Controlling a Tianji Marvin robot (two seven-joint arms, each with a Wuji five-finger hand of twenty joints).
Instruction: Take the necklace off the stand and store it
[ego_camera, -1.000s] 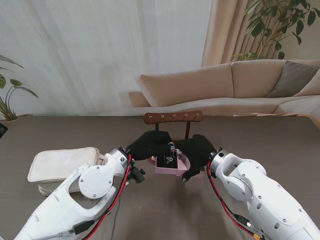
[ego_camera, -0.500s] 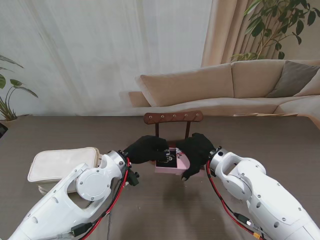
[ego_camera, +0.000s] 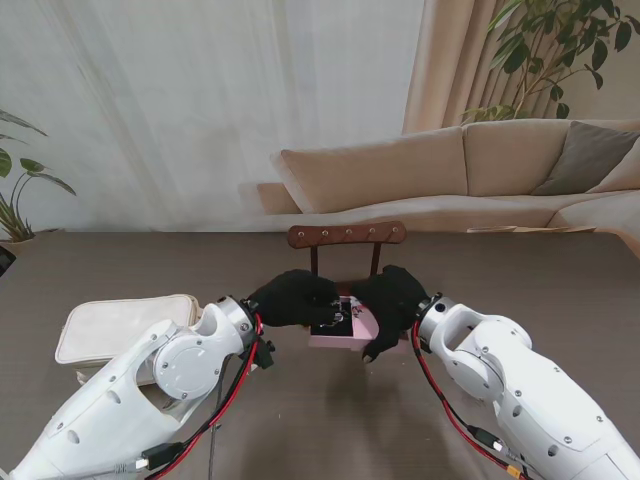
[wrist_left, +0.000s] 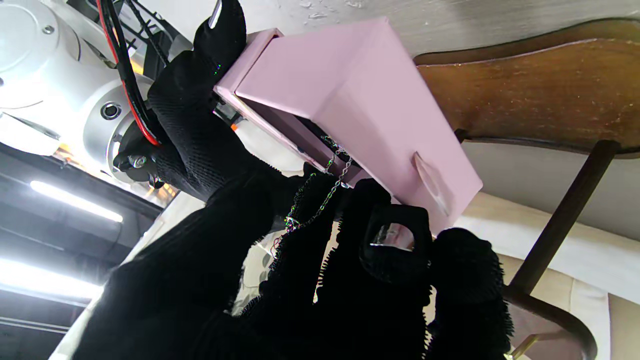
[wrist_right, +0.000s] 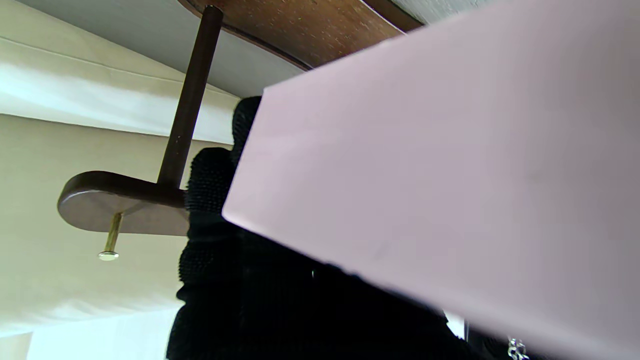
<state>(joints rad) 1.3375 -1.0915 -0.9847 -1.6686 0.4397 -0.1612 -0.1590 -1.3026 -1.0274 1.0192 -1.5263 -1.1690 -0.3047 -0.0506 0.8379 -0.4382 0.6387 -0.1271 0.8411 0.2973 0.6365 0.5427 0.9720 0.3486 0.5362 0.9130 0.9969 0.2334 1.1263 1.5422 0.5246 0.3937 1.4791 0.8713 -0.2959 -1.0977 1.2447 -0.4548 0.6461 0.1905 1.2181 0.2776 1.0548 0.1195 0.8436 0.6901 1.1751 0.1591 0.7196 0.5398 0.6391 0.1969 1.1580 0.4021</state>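
Note:
The pink jewellery box (ego_camera: 352, 338) is held open above the table just in front of the wooden necklace stand (ego_camera: 347, 235). My left hand (ego_camera: 295, 298), in a black glove, hovers over the box's left part, pinching the thin silver necklace (wrist_left: 320, 200). The chain runs from my fingertips (wrist_left: 350, 210) down into the box (wrist_left: 360, 95). Part of the necklace (ego_camera: 338, 318) rests on the dark lining. My right hand (ego_camera: 392, 300) grips the box's right side; its thumb (wrist_left: 220, 35) lies along the rim. The right wrist view is mostly filled by the box wall (wrist_right: 440, 190).
A cream zip pouch (ego_camera: 120, 330) lies on the table at my left. The stand's crossbar (wrist_right: 125, 200) with a brass peg (wrist_right: 110, 240) rises close behind both hands. A sofa (ego_camera: 450, 170) stands beyond the table's far edge.
My left hand has shifted a little to the right and down over the box, bringing the chain lower into it. The right hand and box have stayed in place.

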